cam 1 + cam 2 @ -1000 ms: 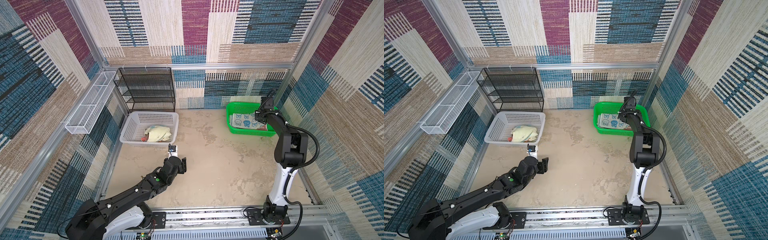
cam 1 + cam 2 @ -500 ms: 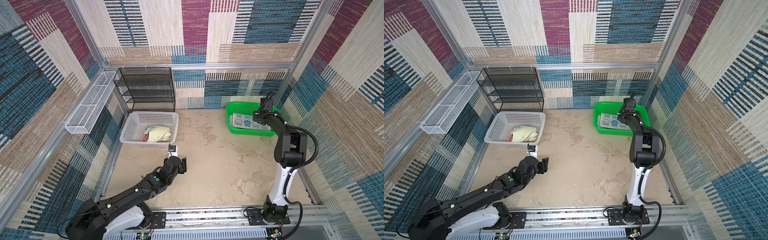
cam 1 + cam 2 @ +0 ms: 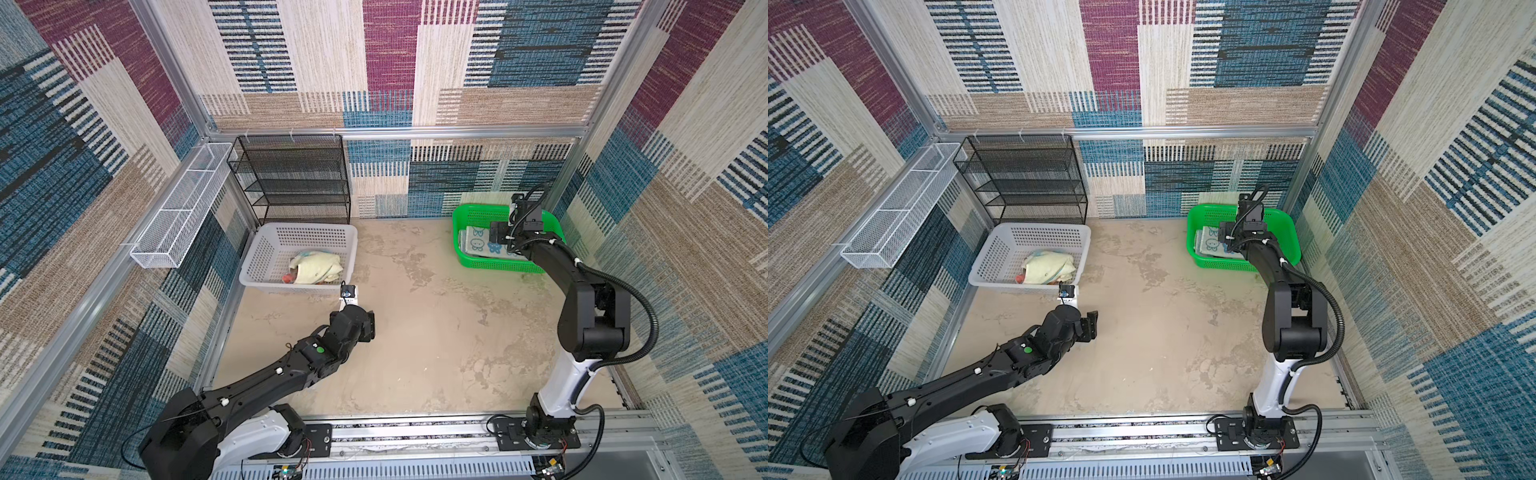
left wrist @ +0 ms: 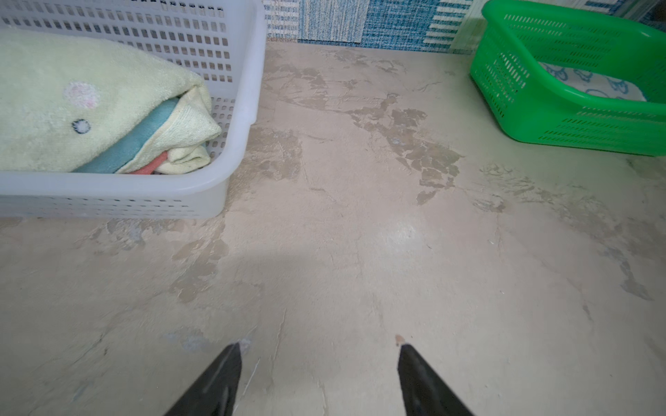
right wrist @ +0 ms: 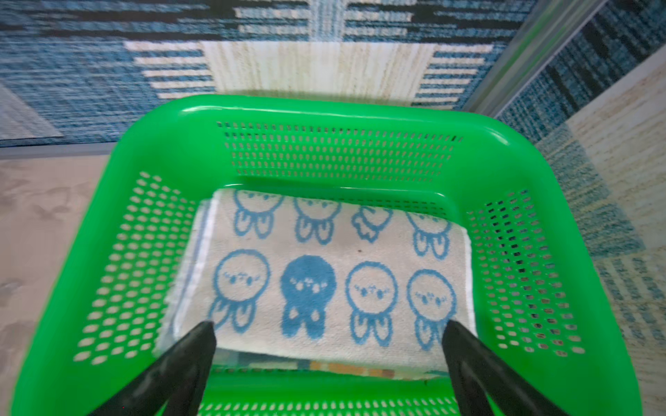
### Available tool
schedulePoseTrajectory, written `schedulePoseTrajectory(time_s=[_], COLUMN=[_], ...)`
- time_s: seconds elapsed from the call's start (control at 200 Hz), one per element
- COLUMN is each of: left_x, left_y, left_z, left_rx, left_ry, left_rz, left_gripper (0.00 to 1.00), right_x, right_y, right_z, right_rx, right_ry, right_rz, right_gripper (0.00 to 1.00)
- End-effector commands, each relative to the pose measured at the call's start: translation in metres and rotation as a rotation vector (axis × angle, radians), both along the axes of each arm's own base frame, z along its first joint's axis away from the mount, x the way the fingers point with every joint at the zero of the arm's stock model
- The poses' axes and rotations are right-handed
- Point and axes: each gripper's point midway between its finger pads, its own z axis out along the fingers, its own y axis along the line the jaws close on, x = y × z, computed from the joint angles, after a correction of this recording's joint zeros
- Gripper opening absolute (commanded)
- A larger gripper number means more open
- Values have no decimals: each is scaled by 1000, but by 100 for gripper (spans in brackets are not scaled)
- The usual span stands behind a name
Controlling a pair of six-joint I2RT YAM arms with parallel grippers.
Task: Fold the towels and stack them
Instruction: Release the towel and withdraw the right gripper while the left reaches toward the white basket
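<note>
A folded white towel with blue rabbit faces (image 5: 324,273) lies flat in the green basket (image 5: 324,111), on top of a striped towel whose orange and brown edge (image 5: 346,369) peeks out beneath. My right gripper (image 5: 328,324) hangs just above the rabbit towel's near edge, open, with nothing between its fingers. In both top views it sits over the green basket (image 3: 469,210) (image 3: 1283,224). A crumpled pale yellow and teal towel (image 4: 72,108) (image 3: 316,268) lies in part of the white basket (image 4: 248,108). My left gripper (image 4: 319,345) (image 3: 368,326) is open above bare floor beside that basket.
A black mesh shelf (image 3: 291,178) stands against the back wall behind the white basket (image 3: 303,227). A white wire rack (image 3: 178,208) hangs on the left wall. The arms' rail (image 3: 415,432) runs along the front edge. Patterned walls close in three sides.
My right gripper has opened over the rabbit towel and shifted slightly left above the green basket. The left arm has moved only slightly.
</note>
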Motion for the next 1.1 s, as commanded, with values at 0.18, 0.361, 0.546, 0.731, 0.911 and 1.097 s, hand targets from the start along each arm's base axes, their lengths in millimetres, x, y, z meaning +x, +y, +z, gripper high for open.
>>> schedulePoseTrajectory(time_s=[0.18,0.361,0.546,0.731,0.911,1.097], left_x=[11,23,51,85,111,136], left_y=[35,59,90,115,143,165], left_z=[18,47,66,61,52,37], left_rx=[11,4,49,66,75,38], left_ry=[43,26,41,112,152,192], left_rz=[184,261,366,438,498,523], left_gripper=[72,72,72,72,76,77], right_x=[-35,-71,-104,-123,-131,-130], right_y=[103,143,168,182,185,191], right_z=[14,7,-2,-13,-19,-26], right_rx=[111,194,278,305,305,316], right_ry=[-90,-94,-116,-88,-72,-51], right_rz=[205,312,407,460,478,496], right_gripper=[100,100,100,100,100,100])
